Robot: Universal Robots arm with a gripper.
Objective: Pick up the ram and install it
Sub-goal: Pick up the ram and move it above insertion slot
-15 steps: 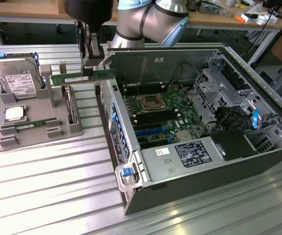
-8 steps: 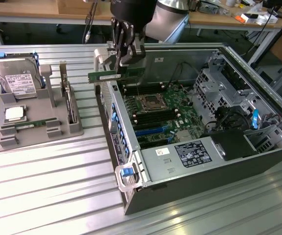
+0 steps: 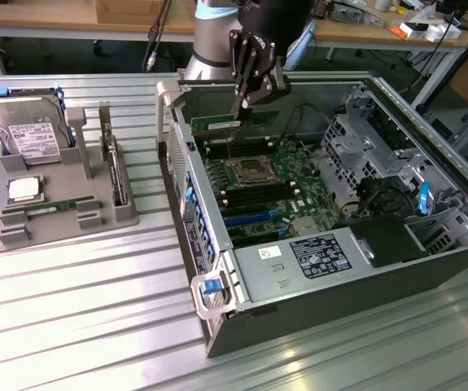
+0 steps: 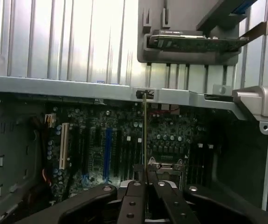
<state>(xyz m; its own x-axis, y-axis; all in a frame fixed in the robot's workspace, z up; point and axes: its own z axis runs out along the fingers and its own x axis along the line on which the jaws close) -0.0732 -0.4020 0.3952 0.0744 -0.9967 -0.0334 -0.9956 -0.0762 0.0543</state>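
Observation:
The ram (image 3: 216, 125) is a thin green stick held level above the far side of the open computer case (image 3: 315, 301), over the motherboard (image 3: 258, 183). My gripper (image 3: 240, 107) is shut on the middle of it. In the wrist view the ram (image 4: 145, 135) appears edge-on as a thin line rising from between the black fingers (image 4: 134, 196) of the gripper (image 4: 145, 177), with the motherboard (image 4: 110, 144) and its long slots beyond it. The ram hangs clear of the board, slightly above the CPU socket (image 3: 246, 169).
A grey holder (image 3: 63, 220) at the exterior view's left carries a hard drive (image 3: 30, 134), a square silver chip (image 3: 24, 190), a second green stick (image 3: 50, 208) and an upright card (image 3: 118, 175). The case walls, drive cage (image 3: 364, 147) and power supply (image 3: 315, 257) surround the board.

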